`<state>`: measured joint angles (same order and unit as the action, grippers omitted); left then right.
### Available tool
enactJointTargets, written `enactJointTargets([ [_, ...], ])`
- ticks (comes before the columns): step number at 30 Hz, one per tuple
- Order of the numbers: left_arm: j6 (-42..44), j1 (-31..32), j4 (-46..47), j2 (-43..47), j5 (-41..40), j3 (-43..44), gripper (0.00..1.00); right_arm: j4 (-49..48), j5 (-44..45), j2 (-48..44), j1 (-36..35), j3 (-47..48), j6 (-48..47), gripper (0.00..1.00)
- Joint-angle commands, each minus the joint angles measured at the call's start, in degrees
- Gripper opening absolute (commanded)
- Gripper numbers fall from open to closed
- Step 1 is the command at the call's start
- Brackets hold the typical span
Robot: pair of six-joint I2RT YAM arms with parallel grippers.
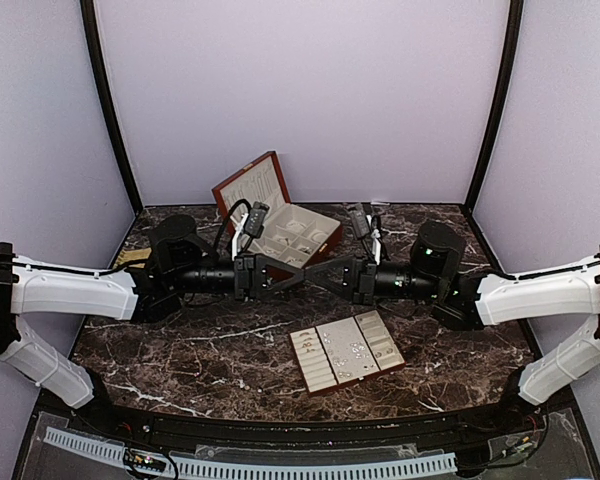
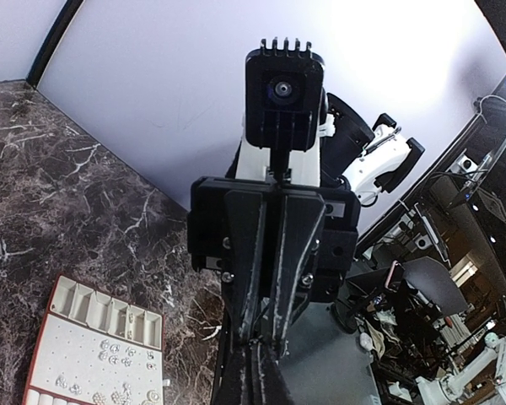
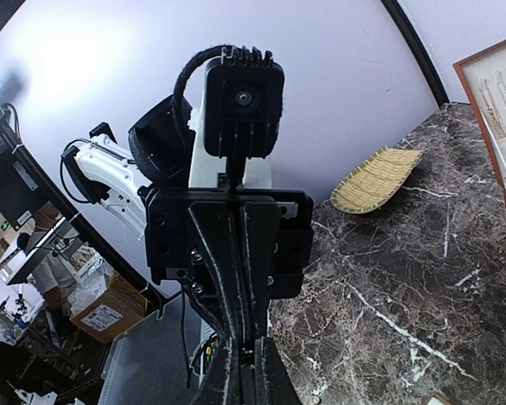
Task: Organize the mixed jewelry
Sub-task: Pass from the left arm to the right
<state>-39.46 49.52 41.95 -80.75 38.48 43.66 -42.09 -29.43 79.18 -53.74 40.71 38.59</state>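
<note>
I get bright, even light with soft shadows; the wall (image 2: pixel 388 51) glares white in both wrist views, whose edges bend.

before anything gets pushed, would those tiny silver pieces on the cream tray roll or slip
Likely light: the silver pieces look tiny against the tray, so a nudge could scatter them. Several look round, so might roll.

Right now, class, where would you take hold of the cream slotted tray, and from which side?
Probably the tray by the end rim nearer the right arm, pinched from straight above: it lies flat on the table, so only that thin raised wall offers a hold, and the jewelry sits inside it.
</note>
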Motion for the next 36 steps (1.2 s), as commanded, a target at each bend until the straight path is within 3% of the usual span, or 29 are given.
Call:
enactJointTargets([
  [1, 0.14, 0.47, 0.93, 1.28, 0.31, -0.64, 0.04, -0.64, 2.39, -1.11, -0.49, 0.6, -0.66, 0.06],
  [5, 0.43, 0.42, 0.98, 1.71, 0.0, -0.97, 0.0, 0.93, 3.7, -1.72, -0.44, 0.39, -1.5, 0.07],
  [9, 0.44, 0.41, 1.72, 1.83, 0.22, -1.12, 0.0, -0.07, 3.8, -1.97, -0.42, -0.01, -0.83, 0.15],
  [14, -0.24, 0.41, 3.74, 1.64, 1.17, -1.51, 0.0, -2.81, 2.5, -0.8, -0.43, -0.1, 1.05, 0.4],
  [18, -0.66, 0.49, 5.19, 1.82, 1.5, -1.95, 0.0, -4.44, 1.15, 0.55, -0.32, 0.14, 2.46, 0.46],
  [21, -0.85, 0.44, 5.59, 1.87, 1.59, -2.08, 0.0, -5.27, -0.62, 1.51, -0.36, 0.62, 2.99, 0.46],
  [36, -0.44, 0.47, 5.21, 2.42, 0.55, -2.44, 0.0, -4.98, -3.26, 2.21, -0.41, 1.57, 2.94, 0.26],
])
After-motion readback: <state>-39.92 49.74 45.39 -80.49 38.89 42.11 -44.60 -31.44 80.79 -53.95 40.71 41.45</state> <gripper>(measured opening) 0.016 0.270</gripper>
